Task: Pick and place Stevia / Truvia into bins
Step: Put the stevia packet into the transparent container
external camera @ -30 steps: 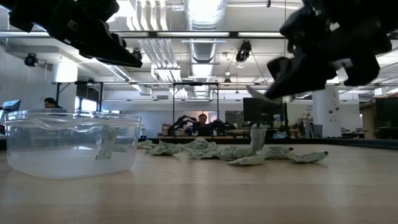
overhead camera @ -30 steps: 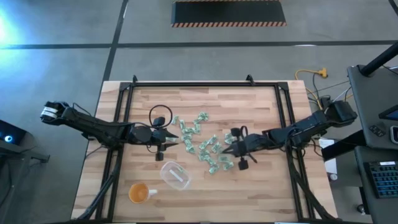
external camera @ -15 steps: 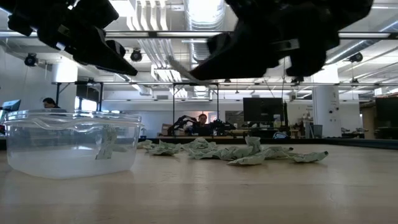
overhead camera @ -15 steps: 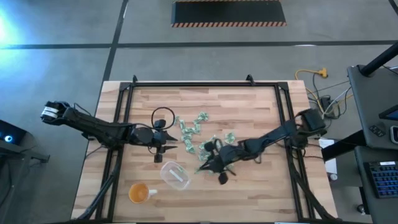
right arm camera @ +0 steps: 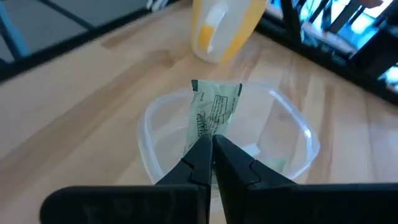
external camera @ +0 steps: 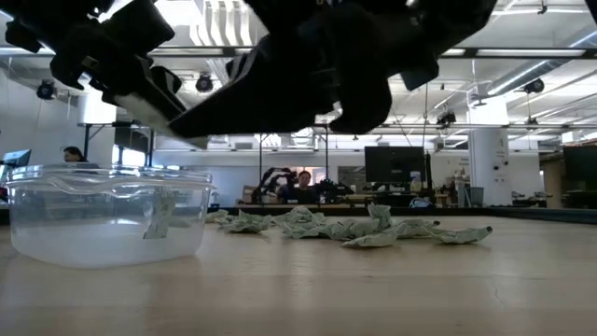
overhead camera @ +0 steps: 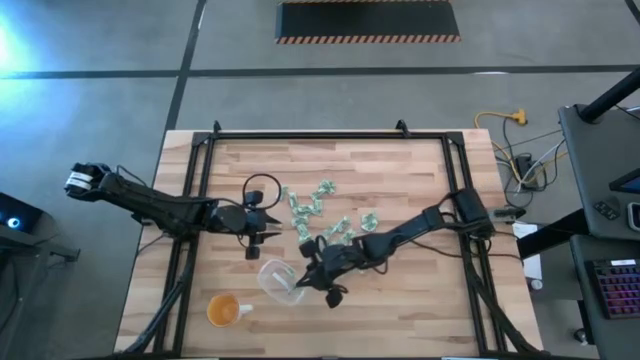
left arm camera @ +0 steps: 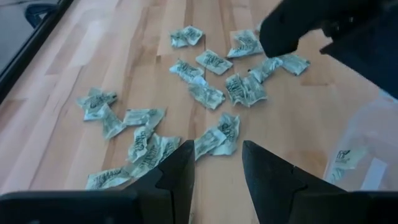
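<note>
Right gripper [right arm camera: 211, 144] now over the bin [right arm camera: 298, 134] — fingers clamped on one packet [right arm camera: 212, 112].

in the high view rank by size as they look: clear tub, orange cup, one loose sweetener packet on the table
1. clear tub
2. orange cup, a little smaller than the tub
3. loose sweetener packet, smallest by far
</note>
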`<state>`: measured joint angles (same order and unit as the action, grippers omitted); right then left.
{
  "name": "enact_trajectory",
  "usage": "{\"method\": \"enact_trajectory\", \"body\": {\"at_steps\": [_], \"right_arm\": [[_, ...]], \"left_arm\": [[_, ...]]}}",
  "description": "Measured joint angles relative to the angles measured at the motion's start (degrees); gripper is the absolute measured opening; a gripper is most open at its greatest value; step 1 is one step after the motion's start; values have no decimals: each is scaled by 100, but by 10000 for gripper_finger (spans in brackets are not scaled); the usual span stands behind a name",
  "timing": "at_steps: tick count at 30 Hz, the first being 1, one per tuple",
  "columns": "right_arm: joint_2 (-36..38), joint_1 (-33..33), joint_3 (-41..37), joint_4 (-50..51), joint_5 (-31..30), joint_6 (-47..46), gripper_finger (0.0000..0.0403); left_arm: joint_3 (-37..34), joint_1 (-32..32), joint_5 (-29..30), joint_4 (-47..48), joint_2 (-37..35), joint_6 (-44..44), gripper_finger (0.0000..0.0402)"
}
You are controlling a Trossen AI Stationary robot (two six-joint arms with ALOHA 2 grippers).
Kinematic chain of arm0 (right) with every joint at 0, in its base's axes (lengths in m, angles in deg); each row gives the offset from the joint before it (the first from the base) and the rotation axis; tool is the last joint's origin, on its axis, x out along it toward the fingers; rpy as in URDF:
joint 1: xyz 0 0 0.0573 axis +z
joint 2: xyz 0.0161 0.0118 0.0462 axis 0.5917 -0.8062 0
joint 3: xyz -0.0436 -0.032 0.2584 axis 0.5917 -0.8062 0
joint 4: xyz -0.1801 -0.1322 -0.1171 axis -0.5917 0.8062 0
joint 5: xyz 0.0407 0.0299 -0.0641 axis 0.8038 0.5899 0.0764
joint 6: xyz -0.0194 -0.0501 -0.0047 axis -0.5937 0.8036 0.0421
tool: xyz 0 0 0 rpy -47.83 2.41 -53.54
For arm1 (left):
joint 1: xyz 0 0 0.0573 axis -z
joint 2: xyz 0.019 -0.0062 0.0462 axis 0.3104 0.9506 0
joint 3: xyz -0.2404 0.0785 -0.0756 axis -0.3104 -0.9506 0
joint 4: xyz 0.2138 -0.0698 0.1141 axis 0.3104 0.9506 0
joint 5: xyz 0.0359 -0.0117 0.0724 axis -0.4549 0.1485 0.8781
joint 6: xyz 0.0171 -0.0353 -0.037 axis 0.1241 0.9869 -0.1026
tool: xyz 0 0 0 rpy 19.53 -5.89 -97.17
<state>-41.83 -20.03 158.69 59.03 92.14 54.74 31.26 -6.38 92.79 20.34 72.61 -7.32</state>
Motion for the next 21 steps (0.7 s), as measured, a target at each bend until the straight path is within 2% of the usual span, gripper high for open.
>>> {"method": "enact_trajectory", "body": {"at_steps": [7, 15, 18, 21], "right_arm": [[-91, -2, 236, 124, 72, -25, 18], [-60, -41, 222, 134, 194, -178, 97], [45, -46, 218, 364, 55, -148, 126], [335, -35, 220, 1066, -195, -113, 144]], "left_arm": [[2, 0, 44, 110, -9, -2, 118], [2, 0, 109, 119, -13, 0, 118], [2, 0, 389, 147, 0, 2, 118], [0, -13, 964, 429, 0, 210, 118]]}}
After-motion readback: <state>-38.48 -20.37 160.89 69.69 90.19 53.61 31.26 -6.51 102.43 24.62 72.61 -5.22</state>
